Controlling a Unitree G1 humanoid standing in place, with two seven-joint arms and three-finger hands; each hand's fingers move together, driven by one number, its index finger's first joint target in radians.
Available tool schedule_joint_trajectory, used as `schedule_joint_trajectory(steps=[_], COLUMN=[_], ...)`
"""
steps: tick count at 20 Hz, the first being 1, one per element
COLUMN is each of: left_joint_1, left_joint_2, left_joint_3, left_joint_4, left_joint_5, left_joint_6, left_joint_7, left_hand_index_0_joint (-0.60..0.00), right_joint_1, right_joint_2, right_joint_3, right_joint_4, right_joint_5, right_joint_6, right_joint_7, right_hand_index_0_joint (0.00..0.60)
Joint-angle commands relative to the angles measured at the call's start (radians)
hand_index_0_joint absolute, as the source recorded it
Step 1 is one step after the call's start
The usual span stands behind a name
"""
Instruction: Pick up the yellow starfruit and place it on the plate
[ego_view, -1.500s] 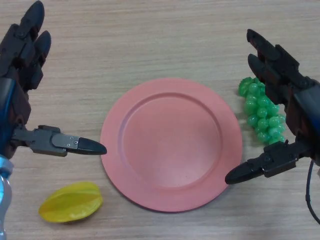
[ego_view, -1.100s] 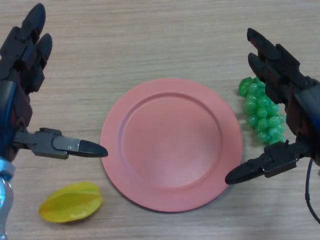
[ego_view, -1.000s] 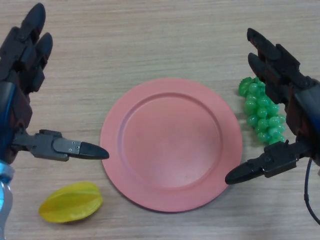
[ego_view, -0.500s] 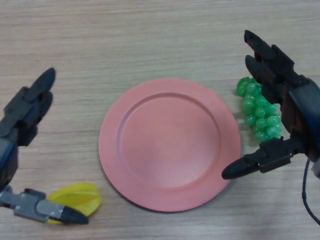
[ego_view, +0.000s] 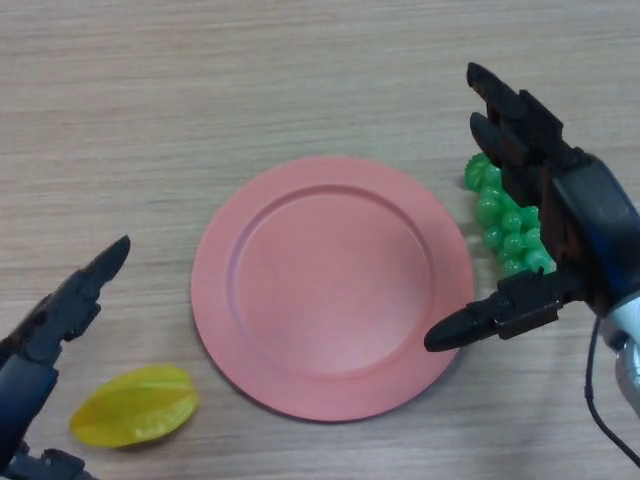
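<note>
A yellow starfruit (ego_view: 134, 419) lies on the wooden table (ego_view: 300, 80), near left of a pink plate (ego_view: 332, 272), not touching it. The left hand (ego_view: 62, 318) hovers beside it, fingers straight and apart. The right hand (ego_view: 545, 220) is spread over green grapes (ego_view: 498, 215). The fruit looks light, rigid, glossy, likely slippery; grip across its ridges. No writing is visible.

A glossy yellow ridged starfruit (ego_view: 134, 420) lies flat on its side on the wooden table, near the lower-left rim of a round, empty pink plate (ego_view: 332, 285), apart from it.
</note>
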Motion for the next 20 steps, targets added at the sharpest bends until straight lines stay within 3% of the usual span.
schedule_joint_trajectory(steps=[1, 8, 13, 16, 18, 20], left_joint_1=[0.002, 0.029, 0.033, 0.032, 0.036, 0.031], left_joint_2=[0.044, 0.053, 0.073, 0.08, 0.085, 0.088], left_joint_3=[0.014, -0.091, -0.092, -0.078, -0.053, -0.048], left_joint_4=[-0.014, 0.054, 0.119, 0.138, 0.161, 0.172], left_joint_5=[0.017, 0.181, 0.282, 0.3, 0.326, 0.346], left_joint_6=[-0.114, -0.107, -0.161, -0.184, -0.21, -0.213], left_joint_7=[0.1, 0.22, 0.334, 0.38, 0.435, 0.45], left_hand_index_0_joint=[0.0, 0.0, 0.0, -0.4, -0.6, -0.6], right_joint_1=[-0.029, -0.013, -0.008, -0.01, -0.012, -0.02], right_joint_2=[-0.007, -0.018, -0.014, -0.011, -0.006, -0.005], right_joint_3=[-0.038, -0.056, -0.047, -0.043, -0.03, -0.023], right_joint_4=[-0.062, -0.043, -0.026, -0.021, -0.015, -0.011], right_joint_5=[0.046, 0.044, 0.022, 0.022, 0.022, 0.012], right_joint_6=[-0.141, -0.173, -0.188, -0.189, -0.17, -0.158], right_joint_7=[-0.039, -0.068, -0.075, -0.078, -0.075, -0.072], right_hand_index_0_joint=[0.0, 0.0, 0.0, 0.0, 0.0, 0.0])
